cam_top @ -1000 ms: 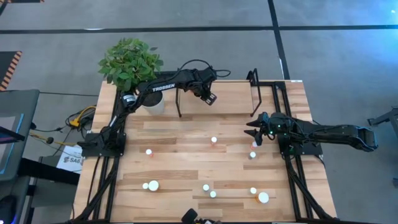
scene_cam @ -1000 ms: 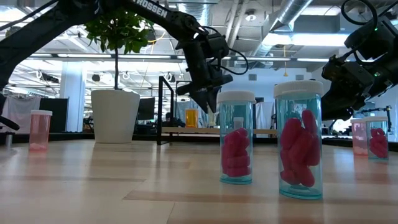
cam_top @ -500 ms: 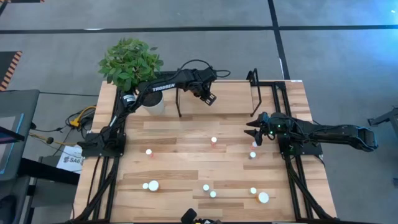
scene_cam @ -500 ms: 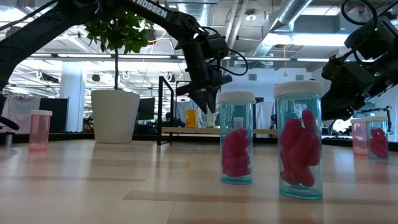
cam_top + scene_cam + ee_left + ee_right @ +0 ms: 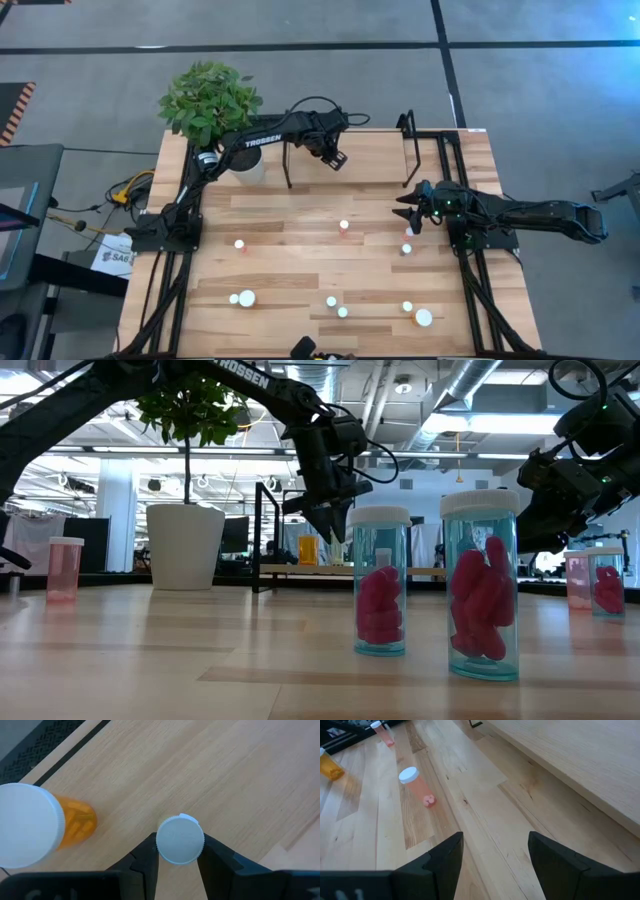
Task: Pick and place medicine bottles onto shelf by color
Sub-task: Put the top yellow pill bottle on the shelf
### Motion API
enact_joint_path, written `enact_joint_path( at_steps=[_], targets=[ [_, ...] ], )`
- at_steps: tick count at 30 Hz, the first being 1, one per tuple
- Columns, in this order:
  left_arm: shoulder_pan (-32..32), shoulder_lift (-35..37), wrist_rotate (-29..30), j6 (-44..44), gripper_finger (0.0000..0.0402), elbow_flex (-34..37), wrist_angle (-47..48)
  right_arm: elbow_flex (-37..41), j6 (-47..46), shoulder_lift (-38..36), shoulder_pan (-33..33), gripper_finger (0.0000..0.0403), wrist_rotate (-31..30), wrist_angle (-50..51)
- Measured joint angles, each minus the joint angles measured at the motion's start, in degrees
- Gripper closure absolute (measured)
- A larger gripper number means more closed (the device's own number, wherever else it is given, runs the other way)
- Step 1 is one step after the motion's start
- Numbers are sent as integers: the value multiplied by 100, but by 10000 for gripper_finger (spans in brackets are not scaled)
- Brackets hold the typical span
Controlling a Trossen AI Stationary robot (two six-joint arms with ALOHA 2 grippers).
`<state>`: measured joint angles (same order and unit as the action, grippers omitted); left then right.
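The shelf (image 5: 365, 150), a light board between black uprights, stands at the table's far edge. My left gripper (image 5: 337, 158) points steeply down over the shelf's left part, shut on a white-capped medicine bottle (image 5: 180, 840). The cap hides the bottle's body. An orange bottle (image 5: 75, 822) stands on the board right beside it. My right gripper (image 5: 410, 213) waits open at the table's right side, with nothing between its fingers (image 5: 447, 862). Several more bottles stand on the tabletop, among them one at mid-table (image 5: 344, 226) and a pinkish one (image 5: 416, 784). My left gripper pinches the bottle's round white cap (image 5: 161, 842) between its two fingers, one on either side of the rim. The fingers come from above, slanting steeply down. The bottle stays upright under the cap. Whether its base rests on the shelf board, I cannot tell.
A potted plant (image 5: 210, 100) in a white pot (image 5: 185, 545) stands at the far left corner, next to the shelf's left upright (image 5: 289, 165). The right upright (image 5: 408, 150) stands near my right arm. Two small bottles of pink pills (image 5: 483, 585) stand near the front edge.
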<state>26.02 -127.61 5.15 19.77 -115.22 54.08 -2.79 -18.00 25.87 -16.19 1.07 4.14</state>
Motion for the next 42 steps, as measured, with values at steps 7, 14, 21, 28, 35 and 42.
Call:
enact_joint_path(
  at_steps=[7,14,21,28,35,42],
  targets=[
    [0,-2,0,0,298,0,2,0,0,-2,-2,154,-1,0],
    [0,-2,0,5,298,0,7,-1,0,0,-2,154,-1,1],
    [0,-2,0,23,298,0,24,-1,0,0,-2,154,-1,-1],
    [0,-2,0,49,298,0,24,0,0,0,-2,154,-1,-2],
    [0,-2,0,87,283,2,9,-2,0,0,0,154,-1,-2],
    [1,-2,3,44,252,2,-77,-2,0,0,-2,154,0,0]
  ],
)
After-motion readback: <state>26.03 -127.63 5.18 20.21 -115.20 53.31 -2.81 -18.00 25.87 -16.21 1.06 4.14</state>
